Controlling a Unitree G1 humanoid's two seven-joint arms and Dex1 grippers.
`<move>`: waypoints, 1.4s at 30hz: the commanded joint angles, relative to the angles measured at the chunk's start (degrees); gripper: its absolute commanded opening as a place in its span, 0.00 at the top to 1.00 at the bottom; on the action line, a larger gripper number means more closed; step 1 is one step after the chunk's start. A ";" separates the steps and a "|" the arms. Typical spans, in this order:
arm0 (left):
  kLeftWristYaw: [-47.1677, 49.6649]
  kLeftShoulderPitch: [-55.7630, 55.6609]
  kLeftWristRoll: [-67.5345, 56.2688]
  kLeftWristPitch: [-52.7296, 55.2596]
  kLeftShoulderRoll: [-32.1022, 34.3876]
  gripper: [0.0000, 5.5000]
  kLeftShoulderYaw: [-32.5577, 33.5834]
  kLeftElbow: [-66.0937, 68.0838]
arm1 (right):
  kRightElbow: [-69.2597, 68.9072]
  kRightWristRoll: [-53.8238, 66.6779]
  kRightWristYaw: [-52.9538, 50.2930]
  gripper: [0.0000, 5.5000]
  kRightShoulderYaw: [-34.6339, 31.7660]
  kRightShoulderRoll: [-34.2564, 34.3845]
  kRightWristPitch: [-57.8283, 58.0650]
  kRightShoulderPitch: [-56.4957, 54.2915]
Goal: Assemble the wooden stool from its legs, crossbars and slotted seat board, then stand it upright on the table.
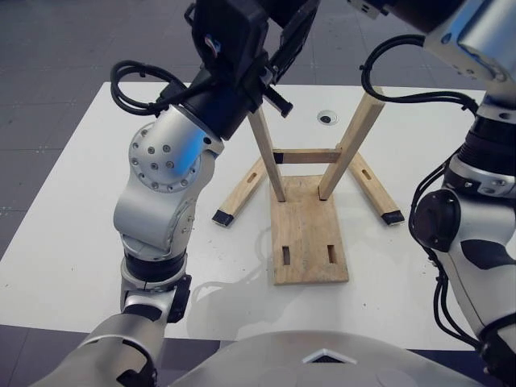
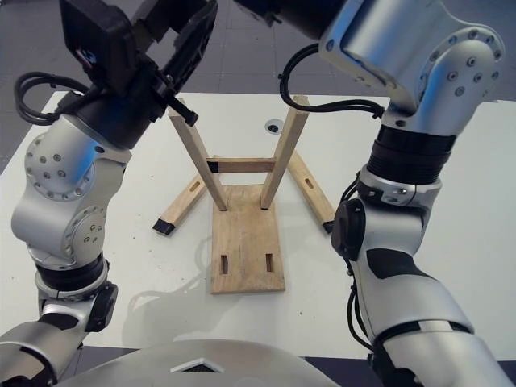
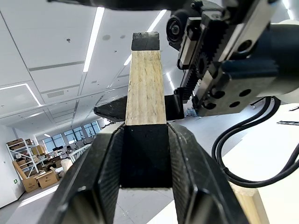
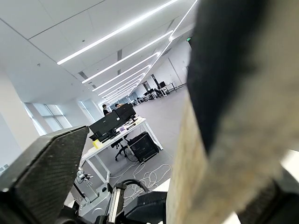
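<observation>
- You are partway through: the seat board (image 1: 310, 234) lies flat in the middle of the counter (image 1: 72, 242), its short end towards the near edge
- One frame looks done; the left leg (image 1: 270, 161) and right leg (image 1: 351, 145), joined by a crossbar (image 1: 306, 156), stand with their feet up, ends set at the board's far end
- How deep those ends sit in their slots you cannot judge from here
- Your left tool (image 3: 145, 130) is pinching a loose black-ended piece of wood in the air; your right tool (image 3: 184, 100) is up around that same piece, and I cannot tell whether it grips
- The two near slots (image 1: 286, 255) are empty
- Two more legs (image 1: 240, 193) lie flat on either side of the board, splayed towards the left and right edges; whether a crossbar joins them is hidden
- Left for you: seat that second pair, then turn the stool upright
</observation>
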 commanded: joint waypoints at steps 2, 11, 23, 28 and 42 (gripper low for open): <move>-0.34 0.36 1.04 0.57 0.73 0.76 0.63 -0.04 | 2.41 -2.09 1.94 0.34 -0.20 -1.21 -1.49 -2.43; -1.56 1.01 1.91 -1.28 2.46 0.76 2.26 2.02 | 3.04 -3.16 3.60 0.59 -0.24 -2.02 -1.51 -2.87; -0.98 2.93 3.21 -2.66 1.04 0.76 0.48 2.58 | 4.25 1.14 1.34 0.93 -1.88 -0.57 -2.26 -3.65; -0.77 2.72 1.72 -2.14 -0.08 0.76 1.37 2.93 | 4.88 0.96 1.40 0.93 -2.09 -0.53 -2.70 -4.61; 4.11 -7.94 -4.63 8.24 0.18 0.37 12.40 0.89 | 7.10 -36.88 13.64 0.93 2.72 -18.33 -19.82 -3.86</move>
